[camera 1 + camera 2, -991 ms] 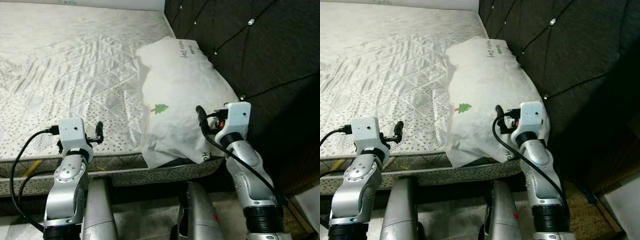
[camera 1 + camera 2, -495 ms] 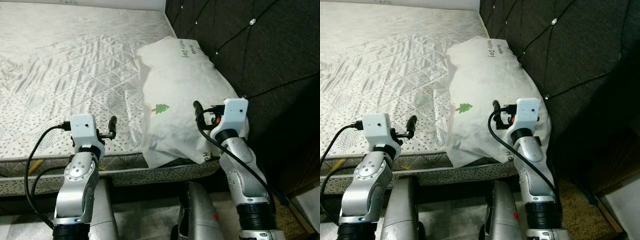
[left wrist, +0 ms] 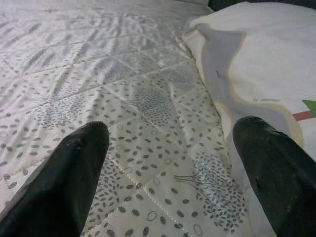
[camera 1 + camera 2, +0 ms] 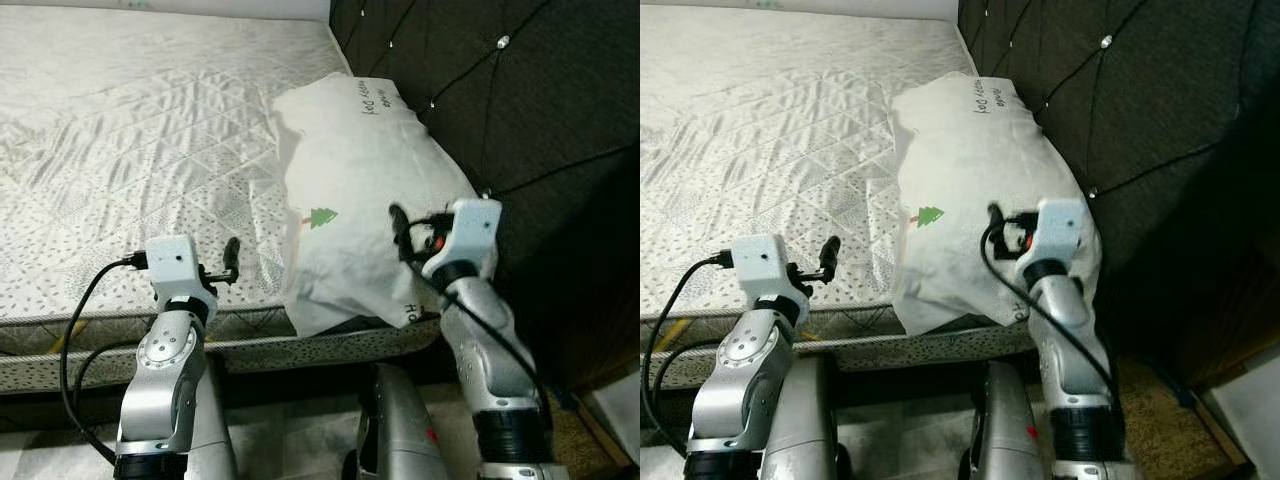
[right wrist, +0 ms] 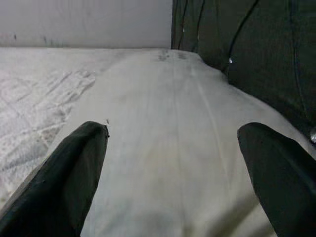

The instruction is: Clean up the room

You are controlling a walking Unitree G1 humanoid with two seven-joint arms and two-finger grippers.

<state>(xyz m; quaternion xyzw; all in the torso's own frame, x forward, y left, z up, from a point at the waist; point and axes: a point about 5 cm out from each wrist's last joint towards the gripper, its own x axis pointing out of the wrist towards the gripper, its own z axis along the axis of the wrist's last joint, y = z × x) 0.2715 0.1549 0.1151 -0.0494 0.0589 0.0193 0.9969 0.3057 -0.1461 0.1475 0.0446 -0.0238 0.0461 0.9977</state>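
A white pillow (image 4: pixel 360 190) with a small green tree print lies on the right side of the bare quilted mattress (image 4: pixel 130 130), against the dark headboard. Its near corner hangs over the mattress edge. My right gripper (image 4: pixel 399 222) hovers over the pillow's near end, open; in the right wrist view its fingers (image 5: pixel 69 173) spread wide above the white cloth (image 5: pixel 168 148). My left gripper (image 4: pixel 232 257) is over the mattress near its front edge, just left of the pillow, open with nothing between its fingers (image 3: pixel 64 173). The pillow (image 3: pixel 266 64) lies beside it.
The dark tufted headboard (image 4: pixel 520 100) rises along the right side of the bed. The mattress's front edge (image 4: pixel 100 335) runs right before me, with floor (image 4: pixel 290 440) below. A pale object (image 4: pixel 620 400) sits at the lower right.
My left arm has moved right, bringing its gripper closer to the pillow. The right gripper has barely shifted over the pillow's near end.
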